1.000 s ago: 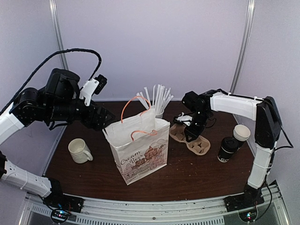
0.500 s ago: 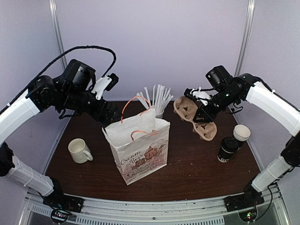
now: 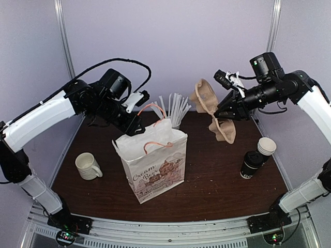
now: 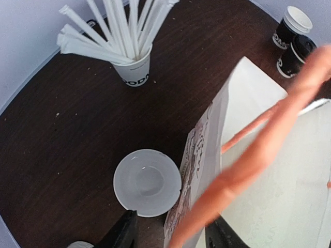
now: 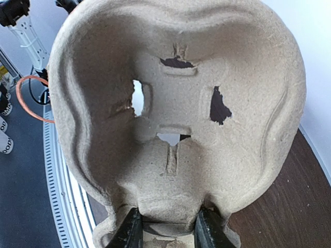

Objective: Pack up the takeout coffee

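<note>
The takeout coffee (image 3: 251, 164), a black cup with a black lid, stands on the table at the right; it also shows in the left wrist view (image 4: 295, 56). My right gripper (image 3: 223, 109) is shut on a brown cardboard cup carrier (image 3: 209, 106) and holds it tilted in the air, above and behind the coffee. In the right wrist view the carrier (image 5: 176, 103) fills the frame, pinched at its narrow middle by the gripper (image 5: 168, 230). My left gripper (image 3: 135, 125) is open at the paper bag's (image 3: 155, 163) top left edge, with the orange handle (image 4: 248, 160) between its fingers (image 4: 124, 232).
A second cup with a white top (image 3: 267, 146) stands just behind the coffee. A white cup of stirrer sticks (image 3: 173, 111) stands behind the bag. A cream mug (image 3: 88, 166) sits left of the bag. Walls close in the back and sides.
My right arm has lifted the cup carrier off the table and swung it up. My left arm has moved right, to the bag's handle.
</note>
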{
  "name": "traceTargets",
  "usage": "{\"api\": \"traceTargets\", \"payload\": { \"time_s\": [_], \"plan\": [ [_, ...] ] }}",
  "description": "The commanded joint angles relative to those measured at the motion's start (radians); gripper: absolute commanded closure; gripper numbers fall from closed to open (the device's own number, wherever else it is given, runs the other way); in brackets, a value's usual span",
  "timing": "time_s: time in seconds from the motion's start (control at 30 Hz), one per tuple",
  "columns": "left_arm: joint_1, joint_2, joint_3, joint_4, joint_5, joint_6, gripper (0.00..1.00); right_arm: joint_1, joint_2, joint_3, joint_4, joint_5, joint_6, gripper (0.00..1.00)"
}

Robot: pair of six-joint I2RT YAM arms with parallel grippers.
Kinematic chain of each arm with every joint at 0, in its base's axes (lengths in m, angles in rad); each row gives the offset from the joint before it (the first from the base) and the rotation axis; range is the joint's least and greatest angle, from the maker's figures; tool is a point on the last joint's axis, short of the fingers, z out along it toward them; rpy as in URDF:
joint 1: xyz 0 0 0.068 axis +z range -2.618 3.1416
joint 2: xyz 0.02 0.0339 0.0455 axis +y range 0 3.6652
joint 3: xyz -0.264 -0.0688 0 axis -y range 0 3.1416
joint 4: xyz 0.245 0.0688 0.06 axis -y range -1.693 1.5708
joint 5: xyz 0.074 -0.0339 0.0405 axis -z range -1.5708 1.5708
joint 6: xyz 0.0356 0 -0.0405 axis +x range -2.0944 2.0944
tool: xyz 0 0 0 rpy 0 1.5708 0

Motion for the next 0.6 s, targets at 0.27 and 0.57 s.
{"api": "traceTargets", "payload": {
  "time_s": [0.27, 0.57],
  "plan": [
    [-0.013, 0.089, 0.118, 0.022, 0.277, 0.039, 1.00, 0.039, -0.014, 0.125, 0.032, -0.217, 0.005, 0.69],
    [-0.073, 0.154, 0.233, 0.027, 0.464, 0.035, 1.00, 0.108, 0.035, 0.225, 0.019, -0.301, -0.008, 0.69]
  ]
}}
